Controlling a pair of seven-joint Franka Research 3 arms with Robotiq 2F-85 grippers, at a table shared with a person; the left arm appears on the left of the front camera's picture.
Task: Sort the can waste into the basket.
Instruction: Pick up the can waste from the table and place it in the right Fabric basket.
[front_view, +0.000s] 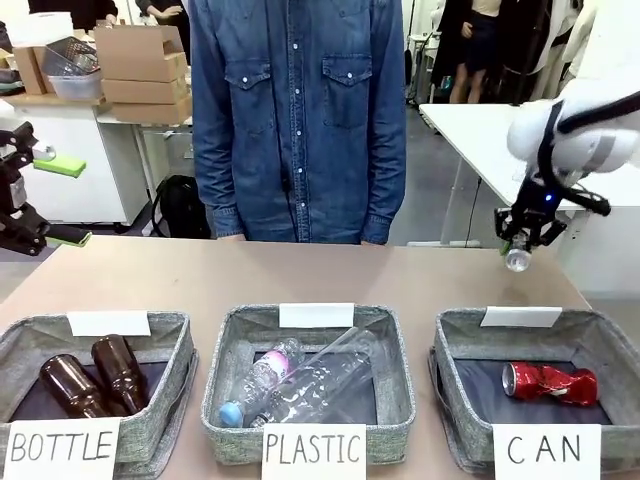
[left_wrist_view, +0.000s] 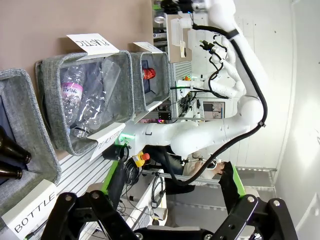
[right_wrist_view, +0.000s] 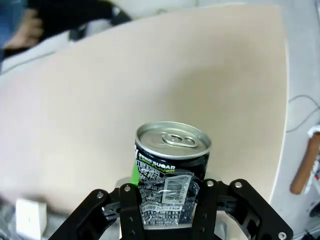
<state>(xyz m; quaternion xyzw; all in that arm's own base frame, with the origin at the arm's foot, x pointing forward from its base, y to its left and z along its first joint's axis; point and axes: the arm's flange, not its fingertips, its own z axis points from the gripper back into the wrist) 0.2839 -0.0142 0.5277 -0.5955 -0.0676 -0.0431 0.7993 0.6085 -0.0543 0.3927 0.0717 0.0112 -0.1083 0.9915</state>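
Observation:
My right gripper (front_view: 520, 246) hangs above the table's far right, behind the CAN basket (front_view: 455, 322), and is shut on a dark can (front_view: 517, 261) whose silver end faces down. The right wrist view shows this black can (right_wrist_view: 170, 172) clamped between the fingers (right_wrist_view: 129, 210), its silver pull-tab top facing the camera. A red dented can (front_view: 548, 383) lies inside the CAN basket and also shows as a red can (left_wrist_view: 148, 74) in the left wrist view. My left gripper (front_view: 62, 203) stands open at the far left edge with nothing in it, as does the left gripper (left_wrist_view: 172, 190) in its own view.
The PLASTIC basket (front_view: 222, 400) in the middle holds clear bottles (front_view: 300, 385). The BOTTLE basket (front_view: 180, 330) on the left holds brown glass bottles (front_view: 95, 375). A person in a denim shirt (front_view: 298, 120) stands at the far edge. Bare tabletop (front_view: 300, 275) lies behind the baskets.

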